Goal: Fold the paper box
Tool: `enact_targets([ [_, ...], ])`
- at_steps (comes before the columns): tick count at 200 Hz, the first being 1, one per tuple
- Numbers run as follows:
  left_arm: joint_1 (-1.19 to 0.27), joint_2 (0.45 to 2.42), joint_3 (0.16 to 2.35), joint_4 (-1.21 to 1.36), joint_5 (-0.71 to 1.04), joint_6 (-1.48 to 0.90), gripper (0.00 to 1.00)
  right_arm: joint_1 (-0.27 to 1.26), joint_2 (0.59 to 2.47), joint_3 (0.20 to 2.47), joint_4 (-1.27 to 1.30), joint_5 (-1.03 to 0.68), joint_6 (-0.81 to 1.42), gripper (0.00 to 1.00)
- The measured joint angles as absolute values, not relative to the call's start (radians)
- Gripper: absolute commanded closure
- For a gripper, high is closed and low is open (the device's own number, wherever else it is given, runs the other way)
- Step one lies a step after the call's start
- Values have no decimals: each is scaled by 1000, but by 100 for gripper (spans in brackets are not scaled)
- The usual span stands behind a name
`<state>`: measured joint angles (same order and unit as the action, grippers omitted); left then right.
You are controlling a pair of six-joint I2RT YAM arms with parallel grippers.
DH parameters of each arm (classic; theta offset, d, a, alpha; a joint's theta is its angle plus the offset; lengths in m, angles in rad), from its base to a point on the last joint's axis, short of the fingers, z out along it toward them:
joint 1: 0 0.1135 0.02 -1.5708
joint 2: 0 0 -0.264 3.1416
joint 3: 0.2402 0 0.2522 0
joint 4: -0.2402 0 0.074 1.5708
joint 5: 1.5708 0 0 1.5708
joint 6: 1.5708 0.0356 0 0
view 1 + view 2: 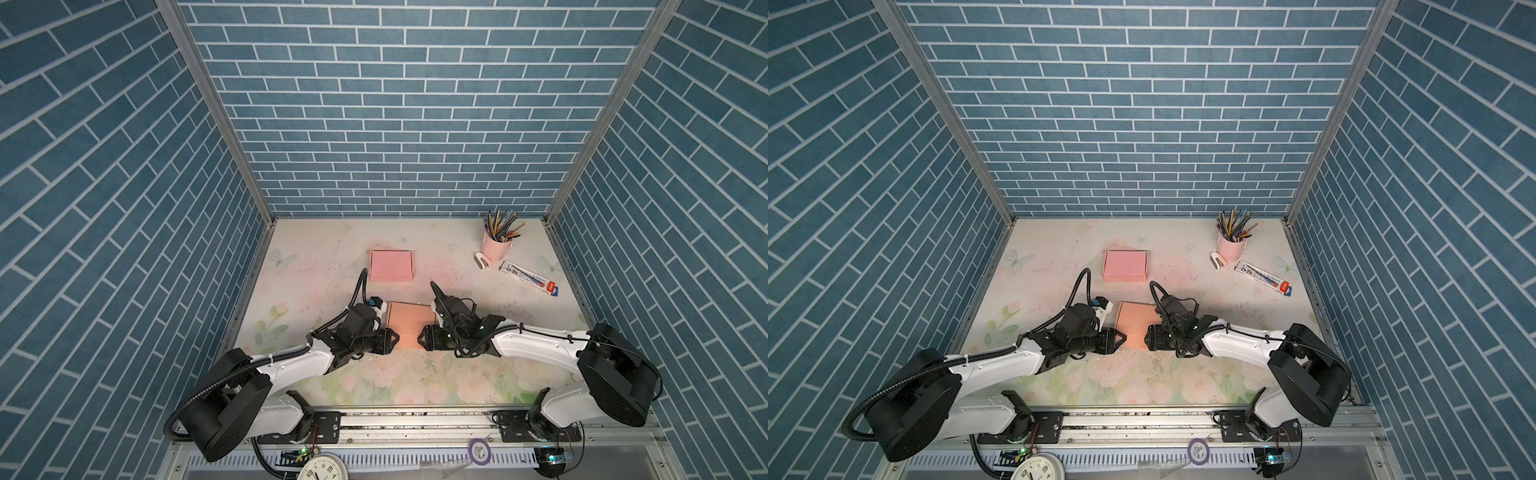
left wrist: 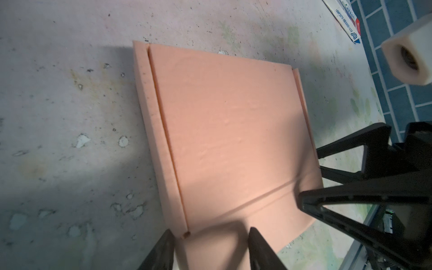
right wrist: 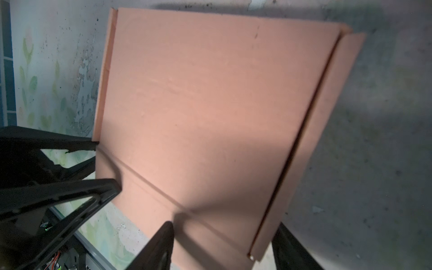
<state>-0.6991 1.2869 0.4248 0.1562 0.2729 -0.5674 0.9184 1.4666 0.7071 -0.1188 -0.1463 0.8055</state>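
Observation:
A salmon paper box (image 1: pixel 409 328) (image 1: pixel 1133 326) lies flat on the table between my two grippers in both top views. It shows a broad panel (image 2: pixel 229 121) with narrow side flaps and a crease near its front end. My left gripper (image 1: pixel 395 341) (image 2: pixel 210 245) reaches in from the left. It is open, and its fingers straddle a front corner of the box. My right gripper (image 1: pixel 422 338) (image 3: pixel 224 245) faces it from the right, open as well, with the other front corner between its fingers. Each wrist view also shows the opposite gripper at the box's edge.
A second, pink box (image 1: pixel 390 266) lies further back. At the back right stand a pink cup of pencils (image 1: pixel 496 245), a white stapler (image 1: pixel 483 261) and a flat pen packet (image 1: pixel 528 277). Blue brick walls close in three sides. A clock (image 1: pixel 322 467) sits below the front rail.

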Motion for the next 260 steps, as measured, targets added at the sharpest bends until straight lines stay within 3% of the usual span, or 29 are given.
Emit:
enact_targets([
  [130,-703,1300,375,235,244,-560,55,920,1484,707,-116,-142,803,38],
  [182,-703,1266,374,234,232,-560,55,918,1456,707,-144,-134,798,31],
  [260,-703,1266,374,234,229,-556,55,873,1422,708,-188,-125,758,31],
])
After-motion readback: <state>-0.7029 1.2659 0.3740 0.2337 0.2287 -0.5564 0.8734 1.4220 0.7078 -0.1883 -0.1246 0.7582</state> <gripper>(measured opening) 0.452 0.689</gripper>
